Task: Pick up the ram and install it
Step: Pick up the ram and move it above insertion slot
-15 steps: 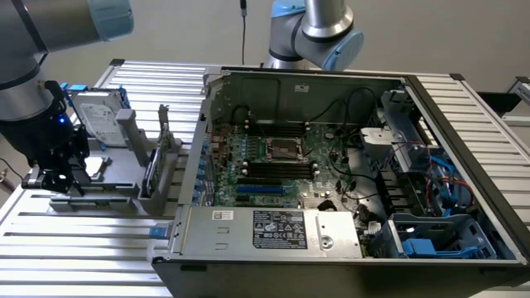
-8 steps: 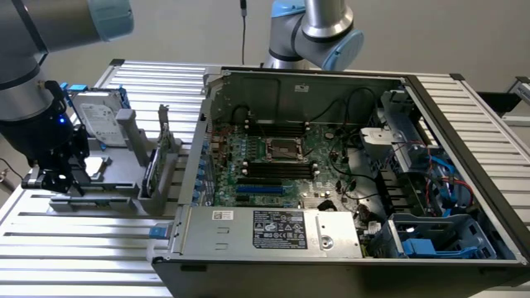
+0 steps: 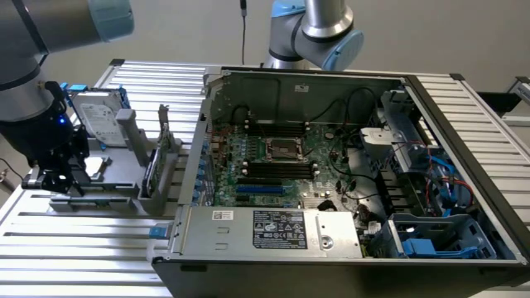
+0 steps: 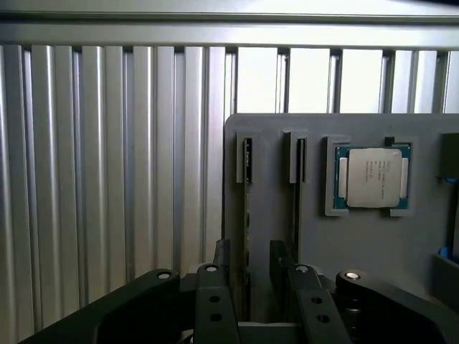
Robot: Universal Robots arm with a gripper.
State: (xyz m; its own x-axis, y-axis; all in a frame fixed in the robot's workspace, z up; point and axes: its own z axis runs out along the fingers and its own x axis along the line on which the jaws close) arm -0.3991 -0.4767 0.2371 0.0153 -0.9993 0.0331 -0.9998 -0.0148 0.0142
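Two ram sticks stand on edge in slots of a grey holder (image 4: 358,244); I see them edge-on as thin dark-green strips. My gripper (image 4: 249,261) is open and hangs over one ram stick (image 4: 247,215), which runs between the two fingers (image 4: 221,258) with a small gap on each side. The second ram stick (image 4: 296,208) stands just outside the other finger. In the exterior view my gripper (image 3: 51,181) is low over the holder (image 3: 116,180), at the exterior view's left. The black motherboard slots (image 3: 280,167) lie inside the open computer case (image 3: 414,84).
A square silver processor chip (image 4: 373,178) sits in the holder beside the sticks. A silver hard drive in a blue frame (image 3: 98,121) stands at the holder's far end. A second arm's joint (image 3: 331,37) hangs behind the case. The ribbed metal table (image 3: 83,236) surrounds everything.
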